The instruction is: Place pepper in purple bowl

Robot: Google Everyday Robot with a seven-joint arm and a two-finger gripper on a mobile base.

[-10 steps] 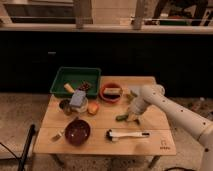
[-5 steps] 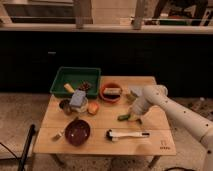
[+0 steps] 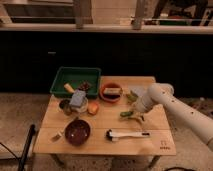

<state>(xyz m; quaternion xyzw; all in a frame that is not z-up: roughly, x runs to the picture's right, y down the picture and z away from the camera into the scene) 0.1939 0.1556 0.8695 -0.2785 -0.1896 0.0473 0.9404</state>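
The small green pepper (image 3: 125, 114) is in my gripper, just above the wooden table (image 3: 100, 120), right of centre. My gripper (image 3: 134, 111) is at the end of the white arm coming in from the right, directly at the pepper's right end and low over the table. The purple bowl (image 3: 78, 131) stands at the front left of the table, well to the left of the gripper, and looks empty.
An orange-rimmed bowl (image 3: 111, 91) with something in it stands behind the pepper, with a green item (image 3: 131, 96) beside it. A white-handled utensil (image 3: 127, 134) lies at the front. A green tray (image 3: 76, 80), a grey block (image 3: 77, 99), a metal cup (image 3: 65, 106) and an orange-red fruit (image 3: 93, 107) stand on the left.
My arm has shifted slightly up and to the side. The pepper has moved a little with it, and the other objects have not moved.
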